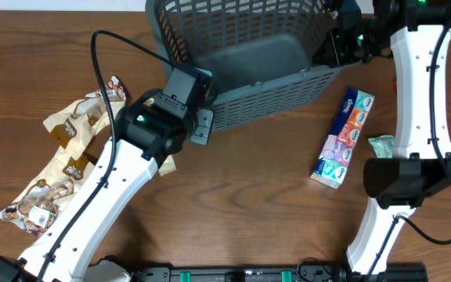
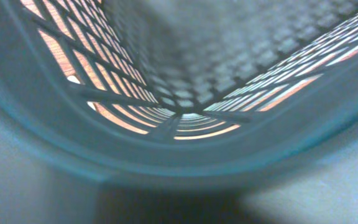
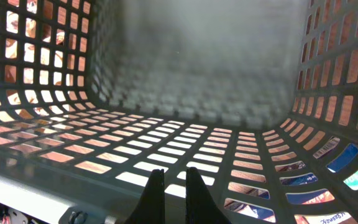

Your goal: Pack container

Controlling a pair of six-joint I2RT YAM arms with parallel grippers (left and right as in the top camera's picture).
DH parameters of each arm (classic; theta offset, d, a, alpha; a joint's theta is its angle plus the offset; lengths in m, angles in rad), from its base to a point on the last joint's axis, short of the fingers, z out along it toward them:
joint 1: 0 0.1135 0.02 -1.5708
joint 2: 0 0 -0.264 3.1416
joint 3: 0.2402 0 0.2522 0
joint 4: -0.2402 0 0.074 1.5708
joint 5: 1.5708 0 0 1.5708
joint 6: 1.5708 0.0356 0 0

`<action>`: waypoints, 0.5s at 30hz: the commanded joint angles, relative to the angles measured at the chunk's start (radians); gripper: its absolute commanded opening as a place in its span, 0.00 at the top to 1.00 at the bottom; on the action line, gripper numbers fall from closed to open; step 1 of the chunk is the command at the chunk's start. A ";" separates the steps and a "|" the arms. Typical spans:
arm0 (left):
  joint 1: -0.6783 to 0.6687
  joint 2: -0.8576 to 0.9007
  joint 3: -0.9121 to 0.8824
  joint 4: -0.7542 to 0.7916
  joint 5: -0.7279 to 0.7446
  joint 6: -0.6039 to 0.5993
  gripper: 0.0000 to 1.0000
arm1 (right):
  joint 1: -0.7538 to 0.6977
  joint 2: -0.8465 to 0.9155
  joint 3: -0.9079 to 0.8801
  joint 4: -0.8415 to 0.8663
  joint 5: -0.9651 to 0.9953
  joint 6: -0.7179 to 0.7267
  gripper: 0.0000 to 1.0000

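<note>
Basically, w/ the wooden table (image 1: pixel 249 204) under everything, the grey lattice basket (image 1: pixel 249 59) sat at the far edge, middle-to-R, skewed to the table edge, w/ nothing inside as far as the views showed. Snack packets (image 1: pixel 61 168) lay in a heap at the L, well apart from it, and a tissue multi-pack (image 1: pixel 343 137) lay near its R corner. L gripper (image 1: pixel 200 124) was clenched at the near-L corner of the rim, fingers hidden, so whether it pinched the rim couldn't be told. R gripper (image 3: pixel 171 174) was clenched too, fingers nearly together over the R lattice wall, approx at the rim. A small green packet (image 1: pixel 382 145) lay just beside the tissues. Step looked like squaring the basket up before loading: move both arms together, keep it flat, don't twist the rim, and stop short of the tissues so nothing got shoved.
</note>
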 commanded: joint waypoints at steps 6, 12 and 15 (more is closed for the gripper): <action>0.034 -0.002 0.015 0.040 -0.016 0.022 0.94 | 0.006 0.004 -0.011 -0.028 0.014 -0.008 0.99; 0.049 -0.002 0.015 0.058 -0.016 0.034 0.94 | 0.019 0.004 -0.011 -0.032 0.015 -0.008 0.99; 0.053 -0.002 0.015 0.058 -0.016 0.041 0.94 | 0.031 0.004 -0.011 -0.031 0.015 -0.009 0.99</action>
